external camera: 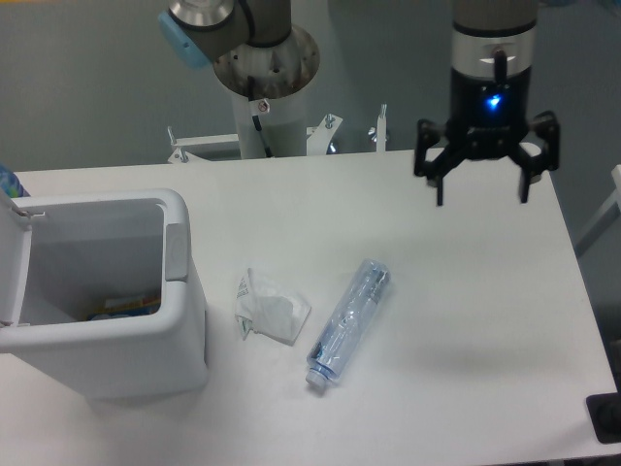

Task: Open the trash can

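The trash can is a big white boxy bin at the table's left front. Its lid is swung up at the left edge, so the inside shows, with some colourful litter at the bottom. A grey button strip sits on its right rim. My gripper hangs open high over the table's back right, far from the bin, with nothing between its fingers.
A crumpled white paper lies right of the bin. A clear plastic bottle lies beside it, cap toward the front. The robot's base column stands behind the table. A dark object sits at the front right corner.
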You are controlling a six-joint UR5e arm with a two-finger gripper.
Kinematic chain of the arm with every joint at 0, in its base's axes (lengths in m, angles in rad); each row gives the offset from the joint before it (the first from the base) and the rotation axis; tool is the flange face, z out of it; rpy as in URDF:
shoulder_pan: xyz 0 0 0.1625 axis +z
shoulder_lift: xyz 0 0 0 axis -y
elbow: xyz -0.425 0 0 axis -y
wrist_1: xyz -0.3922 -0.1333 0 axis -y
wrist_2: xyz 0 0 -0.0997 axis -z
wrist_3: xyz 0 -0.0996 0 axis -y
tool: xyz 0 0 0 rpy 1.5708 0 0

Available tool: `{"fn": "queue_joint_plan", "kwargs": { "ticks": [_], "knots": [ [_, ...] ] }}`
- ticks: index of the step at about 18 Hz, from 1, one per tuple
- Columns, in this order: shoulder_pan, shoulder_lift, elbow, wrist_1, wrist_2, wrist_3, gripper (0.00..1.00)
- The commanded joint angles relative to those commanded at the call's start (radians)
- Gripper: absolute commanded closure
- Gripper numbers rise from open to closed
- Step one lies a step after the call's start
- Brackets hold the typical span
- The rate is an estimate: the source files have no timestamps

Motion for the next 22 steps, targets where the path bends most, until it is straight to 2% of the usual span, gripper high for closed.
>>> {"fn": "queue_joint_plan", "kwargs": {
  "ticks": [3,8,22],
  "knots": [
    [0.018,0.000,-0.006,0.000,0.023,0.097,0.00],
    [0.049,0.000,0.006,0.002,0.022,0.102,0.00],
    [0.046,0.000,-0.002,0.012,0.012,0.100,0.00]
  ]
}}
